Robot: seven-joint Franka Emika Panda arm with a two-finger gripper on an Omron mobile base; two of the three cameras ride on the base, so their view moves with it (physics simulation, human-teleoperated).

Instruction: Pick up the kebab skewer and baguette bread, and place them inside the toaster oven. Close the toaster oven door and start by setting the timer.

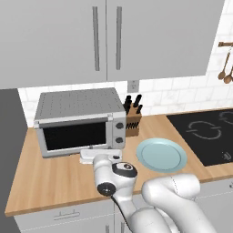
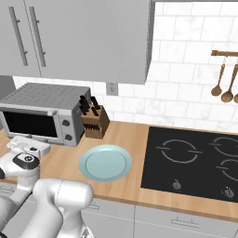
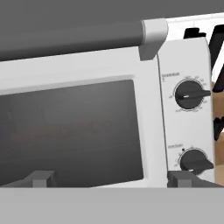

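Left base view: the toaster oven point(image 1: 81, 122) sits on the counter point(image 1: 50, 182) by the knife block point(image 1: 132, 119), door shut, gripper point(image 1: 100, 157) low in front of it. Right base view: plate point(image 2: 105, 162) bare. Hand view: the two fingertips point(image 3: 40, 178) spread wide, empty — the lower knob point(image 3: 194, 161) looks small, stiff and ridged, so pinch across its rib.

Glossy white rounded arm segments point(image 1: 170, 191), chunky and tube-like. Dark grey caps at the joints, one with a little round black disc point(image 1: 106, 188) on the side. Flat white hand block up front. Two small grey finger tips point(image 3: 40, 178), squared-off.
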